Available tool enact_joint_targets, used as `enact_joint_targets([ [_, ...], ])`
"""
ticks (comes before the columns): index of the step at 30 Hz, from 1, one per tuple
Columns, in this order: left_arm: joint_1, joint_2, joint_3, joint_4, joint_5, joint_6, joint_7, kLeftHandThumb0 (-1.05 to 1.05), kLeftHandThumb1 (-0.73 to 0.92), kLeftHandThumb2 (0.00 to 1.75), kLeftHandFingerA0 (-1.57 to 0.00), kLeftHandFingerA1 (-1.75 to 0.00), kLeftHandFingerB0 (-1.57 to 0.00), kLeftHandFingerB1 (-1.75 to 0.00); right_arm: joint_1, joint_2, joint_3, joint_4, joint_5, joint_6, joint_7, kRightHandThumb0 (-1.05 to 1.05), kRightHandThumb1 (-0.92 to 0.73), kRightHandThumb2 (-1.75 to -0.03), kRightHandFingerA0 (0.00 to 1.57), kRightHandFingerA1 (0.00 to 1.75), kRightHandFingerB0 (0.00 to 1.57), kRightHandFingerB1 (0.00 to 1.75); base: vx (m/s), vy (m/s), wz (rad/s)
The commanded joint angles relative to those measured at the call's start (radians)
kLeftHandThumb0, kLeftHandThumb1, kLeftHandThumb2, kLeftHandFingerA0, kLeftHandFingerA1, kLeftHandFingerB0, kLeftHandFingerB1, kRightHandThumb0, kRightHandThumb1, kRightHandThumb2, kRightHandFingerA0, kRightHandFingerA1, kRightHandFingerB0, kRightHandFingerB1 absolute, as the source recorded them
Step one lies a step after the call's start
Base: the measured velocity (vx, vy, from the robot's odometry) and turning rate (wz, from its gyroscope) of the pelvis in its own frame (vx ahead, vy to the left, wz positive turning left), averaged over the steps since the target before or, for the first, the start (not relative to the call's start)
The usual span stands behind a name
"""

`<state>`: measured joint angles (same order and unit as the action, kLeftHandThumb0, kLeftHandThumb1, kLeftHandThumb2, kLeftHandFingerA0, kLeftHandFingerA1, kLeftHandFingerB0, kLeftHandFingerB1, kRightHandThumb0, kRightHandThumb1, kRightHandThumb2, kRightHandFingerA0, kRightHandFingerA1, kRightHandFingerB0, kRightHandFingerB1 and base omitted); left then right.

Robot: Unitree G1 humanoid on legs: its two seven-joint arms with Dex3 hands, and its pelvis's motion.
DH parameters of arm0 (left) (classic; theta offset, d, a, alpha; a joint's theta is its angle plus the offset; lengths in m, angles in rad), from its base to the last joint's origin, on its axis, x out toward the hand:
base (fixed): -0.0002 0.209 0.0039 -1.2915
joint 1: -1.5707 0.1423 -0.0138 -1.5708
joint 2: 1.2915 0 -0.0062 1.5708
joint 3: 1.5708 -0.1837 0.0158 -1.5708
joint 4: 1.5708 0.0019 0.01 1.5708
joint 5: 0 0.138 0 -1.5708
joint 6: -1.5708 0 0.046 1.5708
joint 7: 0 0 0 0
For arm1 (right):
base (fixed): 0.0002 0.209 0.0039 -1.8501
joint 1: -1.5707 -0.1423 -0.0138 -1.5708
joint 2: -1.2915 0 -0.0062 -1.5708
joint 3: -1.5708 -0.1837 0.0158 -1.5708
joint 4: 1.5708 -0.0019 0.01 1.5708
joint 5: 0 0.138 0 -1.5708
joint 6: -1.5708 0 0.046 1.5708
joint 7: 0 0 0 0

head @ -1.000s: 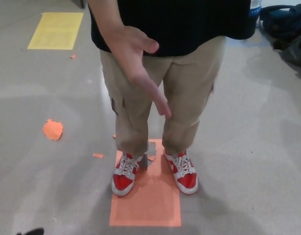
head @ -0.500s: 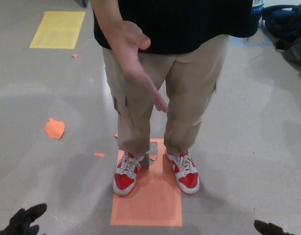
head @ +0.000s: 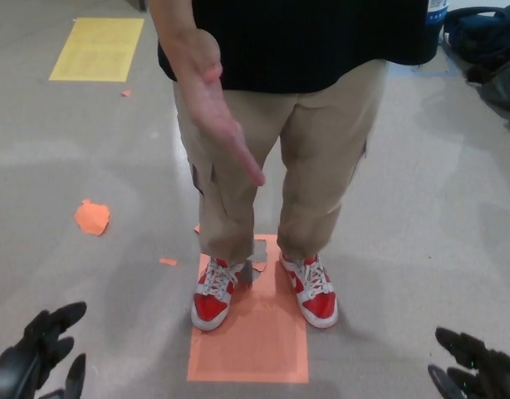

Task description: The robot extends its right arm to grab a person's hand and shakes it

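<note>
person's hand (head: 209, 108): held out flat, fingers pointing down-forward, upper centre, in front of khaki trousers (head: 321, 150)
right hand (head: 479, 370): bottom right corner, fingers spread, grasping nothing, well apart from person's hand
left hand (head: 39, 357): bottom left, fingers apart, nothing held
red shoes (head: 212, 298): on orange floor patch (head: 251, 345)

Red sneakers (head: 212, 299) stand on an orange floor patch (head: 255, 349).

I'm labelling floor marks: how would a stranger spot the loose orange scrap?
Start at the orange rectangle under the person's red shoes. Look toward picture left, across bare grey floor: the ragged orange scrap lies alone, bigger than the nearby flecks.
</note>
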<state>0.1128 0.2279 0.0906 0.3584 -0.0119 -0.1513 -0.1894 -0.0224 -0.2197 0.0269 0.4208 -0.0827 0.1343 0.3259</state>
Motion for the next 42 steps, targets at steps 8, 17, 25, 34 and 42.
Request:
enact_joint_targets([
  [8, -0.026, 0.022, -0.004, -0.106, 0.023, 0.119, 0.022, -0.3, 0.69, 1.18, 0.0, -0.47, 0.0, -0.48, -0.039, -0.008, -0.025, 0.009, 0.047, -0.009, 0.024, -0.73, -0.67, -0.86, 0.0, 0.05, 0.0, 0.0, 0.0, 0.0, 0.0],
  [17, -0.011, 0.027, -0.007, -0.112, 0.029, 0.123, 0.019, -0.3, 0.69, 1.18, 0.0, -0.47, 0.0, -0.47, -0.01, -0.024, 0.004, -0.04, 0.008, 0.001, 0.002, -0.84, -0.72, -1.01, 0.0, 0.16, 0.0, 0.11, 0.0, 0.0, 0.0],
  [25, 0.038, 0.025, -0.001, -0.15, 0.015, 0.125, 0.005, -0.3, 0.69, 1.18, 0.0, -0.48, 0.0, -0.48, 0.043, -0.031, 0.013, -0.107, 0.008, 0.008, 0.01, -0.83, -0.7, -0.99, 0.0, 0.17, 0.0, 0.1, 0.0, 0.0, 0.0],
  [34, 0.108, 0.013, -0.029, -0.245, 0.083, 0.222, 0.065, -0.31, 0.68, 1.16, 0.0, -0.48, 0.0, -0.47, 0.086, -0.034, 0.036, -0.159, -0.016, 0.026, -0.009, -0.73, -0.83, -0.65, 0.0, 0.19, 0.0, 0.0, 0.0, 0.0, 0.0],
  [42, 0.128, -0.001, -0.042, -0.275, 0.103, 0.268, 0.09, -0.31, 0.68, 1.16, 0.0, -0.47, 0.0, -0.47, 0.103, -0.039, 0.045, -0.183, -0.014, 0.034, -0.012, -0.78, -0.68, -0.9, 0.01, 0.15, 0.0, 0.0, 0.0, 0.0, 0.0],
])
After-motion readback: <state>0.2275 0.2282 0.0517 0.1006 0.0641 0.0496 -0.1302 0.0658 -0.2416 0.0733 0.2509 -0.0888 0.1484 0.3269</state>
